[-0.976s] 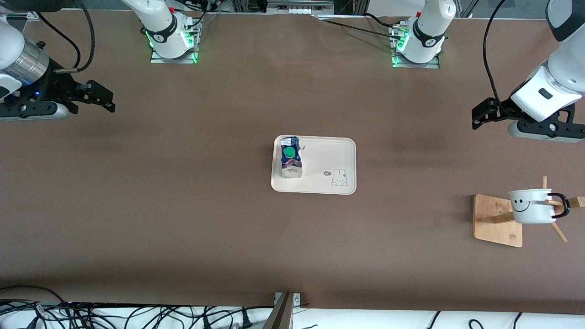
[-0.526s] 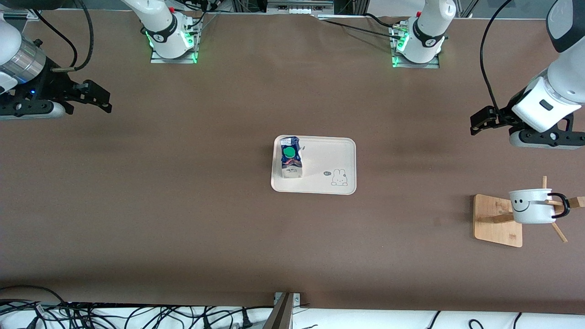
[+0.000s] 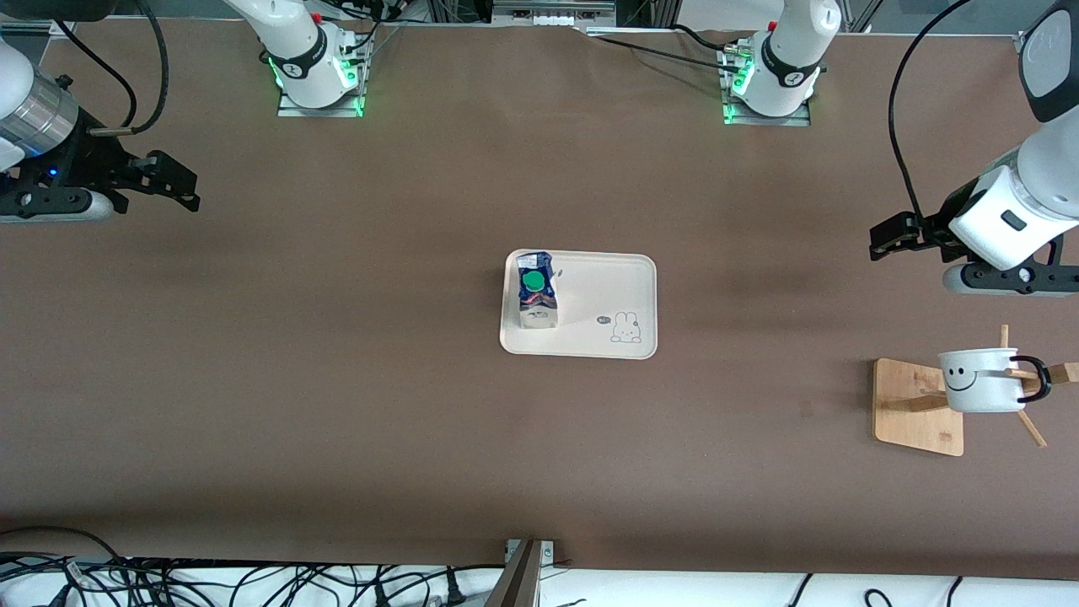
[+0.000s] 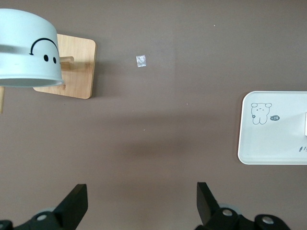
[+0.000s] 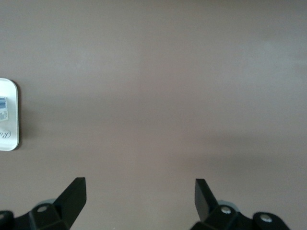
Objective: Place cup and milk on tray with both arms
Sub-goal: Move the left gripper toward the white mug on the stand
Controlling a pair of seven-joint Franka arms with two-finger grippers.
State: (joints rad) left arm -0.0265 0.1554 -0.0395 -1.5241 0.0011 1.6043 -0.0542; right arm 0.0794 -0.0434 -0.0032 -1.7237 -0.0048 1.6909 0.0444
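- We see the tray (image 3: 590,341) lying flat in the middle of the brown bench (image 3: 337,379), its rabbit drawing in the corner nearest the front camera, toward the left arm's end.
- We see the milk (image 3: 537,301) standing on the tray, at the tray's end toward the right arm, green cap facing up.
- We find the cup (image 3: 978,381) well apart from the tray, at the left arm's end of the bench and nearer to the front camera than the tray. It hangs tilted on a peg of a wooden rack (image 3: 917,406), smiley face outward, black handle away from the tray.
- In the left wrist view the cup (image 4: 29,50) shows above the rack's square base (image 4: 72,67), and a small bit of foil-like scrap (image 4: 141,61) lies on the bench near the base.
- Our left end effector (image 3: 883,240) hovers over bare bench at the left arm's end; its fingers (image 4: 207,196) stand wide apart and hold nothing.
- Our right end effector (image 3: 181,190) hovers over bare bench at the right arm's end, well apart from the tray; its fingers (image 5: 204,194) are likewise spread and empty.
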